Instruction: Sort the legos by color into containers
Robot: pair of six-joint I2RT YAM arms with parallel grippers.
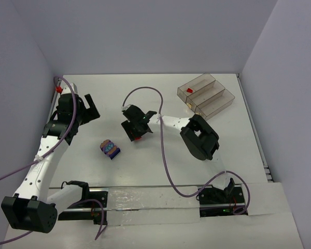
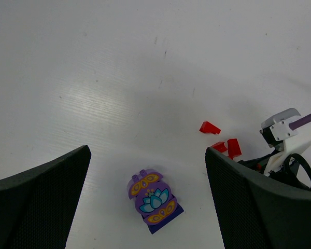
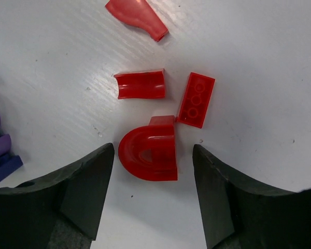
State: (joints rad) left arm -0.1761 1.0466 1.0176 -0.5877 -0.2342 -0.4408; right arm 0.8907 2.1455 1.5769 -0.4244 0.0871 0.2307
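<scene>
red legos (image 3: 150,153): glossy smooth plastic | table (image 3: 259,52): matt white, faintly ribbed | tray (image 1: 216,104): clear plastic

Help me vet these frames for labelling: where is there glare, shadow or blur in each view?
Top external: even light, the only glare on the shiny strip across the foreground; the clear tray reads faintly. Left wrist: a soft sheen on the table, purple clump sharp. Right wrist: red bricks crisp with slight shadows; the dark fingers show little detail.

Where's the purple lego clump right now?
Top view: the purple clump sits on the table, left of centre, a little to the left of the right gripper, which is over the red bricks.
</scene>
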